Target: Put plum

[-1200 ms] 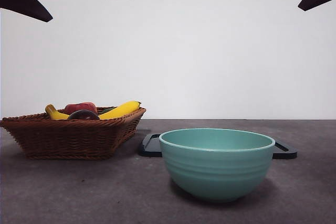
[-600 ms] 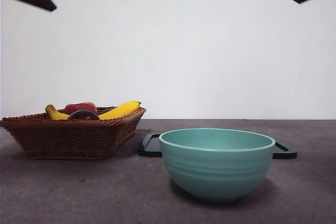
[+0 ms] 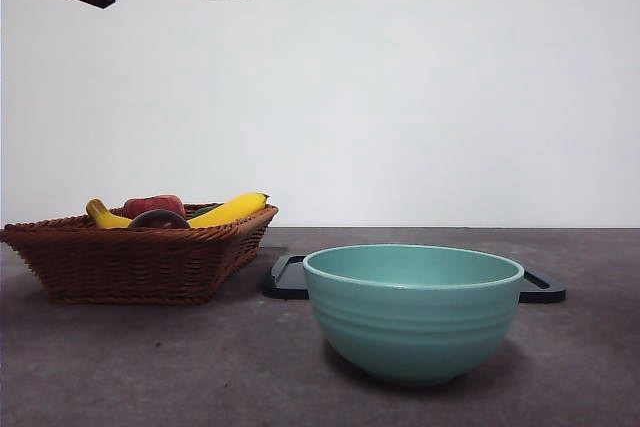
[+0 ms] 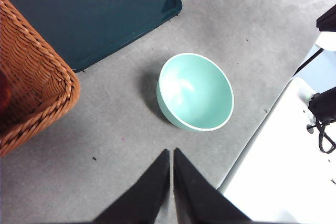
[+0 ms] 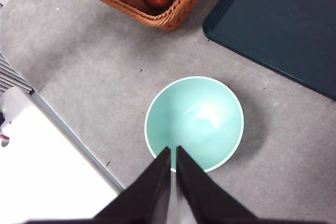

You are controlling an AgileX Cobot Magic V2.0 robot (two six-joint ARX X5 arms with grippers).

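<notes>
Meanwhile both arms had closed their grippers, leaving only dark tips at the front view's top corners; the left gripper (image 4: 171,153) and right gripper (image 5: 172,150) hung pinched together, empty. The plum (image 3: 158,219) lay untouched in the wicker basket (image 3: 140,262), the teal bowl (image 3: 412,312) empty. No writing was legible

Both arms hang high, left pincer (image 4: 171,153) and right pincer (image 5: 173,150) closed.
</notes>
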